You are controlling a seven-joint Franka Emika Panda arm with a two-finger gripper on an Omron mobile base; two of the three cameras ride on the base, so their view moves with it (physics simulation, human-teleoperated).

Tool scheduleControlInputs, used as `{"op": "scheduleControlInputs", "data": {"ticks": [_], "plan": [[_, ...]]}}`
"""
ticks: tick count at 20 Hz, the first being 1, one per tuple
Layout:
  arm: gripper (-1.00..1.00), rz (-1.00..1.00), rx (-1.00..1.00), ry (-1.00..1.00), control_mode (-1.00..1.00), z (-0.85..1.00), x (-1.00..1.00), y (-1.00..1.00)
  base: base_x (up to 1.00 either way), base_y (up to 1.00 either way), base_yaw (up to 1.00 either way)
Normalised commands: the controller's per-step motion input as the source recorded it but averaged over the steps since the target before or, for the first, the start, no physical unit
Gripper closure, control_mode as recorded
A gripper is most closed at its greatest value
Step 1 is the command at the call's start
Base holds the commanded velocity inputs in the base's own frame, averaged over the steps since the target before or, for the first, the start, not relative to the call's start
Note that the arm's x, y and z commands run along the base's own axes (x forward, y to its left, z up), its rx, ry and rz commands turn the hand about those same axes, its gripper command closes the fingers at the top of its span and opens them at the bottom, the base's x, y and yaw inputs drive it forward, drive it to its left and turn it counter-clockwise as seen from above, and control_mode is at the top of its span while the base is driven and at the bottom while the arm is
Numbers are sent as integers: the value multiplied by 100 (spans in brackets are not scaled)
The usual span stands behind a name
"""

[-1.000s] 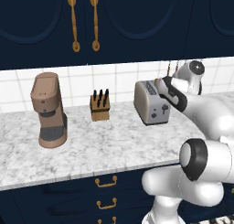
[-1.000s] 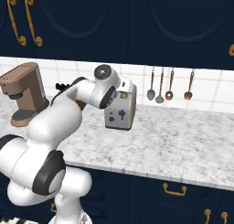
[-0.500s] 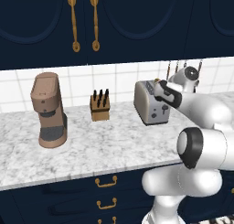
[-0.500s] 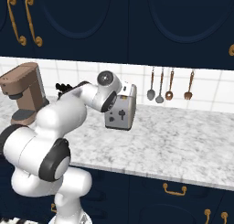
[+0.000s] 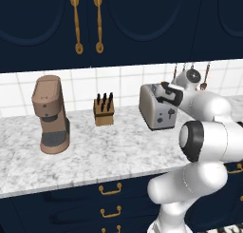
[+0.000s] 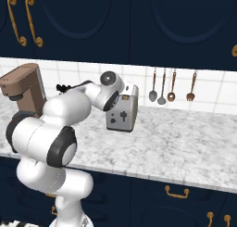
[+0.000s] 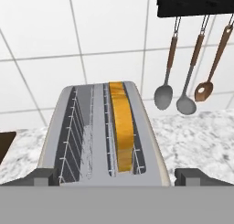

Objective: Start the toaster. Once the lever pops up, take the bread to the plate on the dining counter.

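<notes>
One golden-tan bread (image 7: 122,127) slice upright in toaster (image 7: 103,131) slot

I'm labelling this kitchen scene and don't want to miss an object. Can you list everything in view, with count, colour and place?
toaster: one, silver-grey with dark base, on the marble worktop by the tiled wall
bread: one golden slice, standing in the toaster's right-hand slot as the hand view shows it; the other slot holds nothing
coffee machine: one, brown, at the left of the worktop
knife block: one, wooden with dark handles, between coffee machine and toaster
hanging utensils: four on the wall rail to the right of the toaster, copper handles
marble worktop: one, white-grey, over navy drawers with gold handles
upper cabinets: navy, gold handles
gripper: one, dark fingertips, open, poised above the toaster's near end
</notes>
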Motion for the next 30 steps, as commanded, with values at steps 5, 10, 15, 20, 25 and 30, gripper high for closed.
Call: {"op": "scheduleControlInputs", "data": {"ticks": [5,10,15,20,25,30], "plan": [[-100,0,0,0,-100,-9,19,-2,0,0,0],[-100,0,0,0,-100,-20,12,-4,0,0,0],[-100,0,0,0,-100,-8,10,-15,0,0,0],[-100,0,0,0,-100,0,16,-6,0,0,0],[-100,0,0,0,-100,-7,24,0,0,0,0],[-100,0,0,0,-100,-16,10,0,0,0,0]]}}
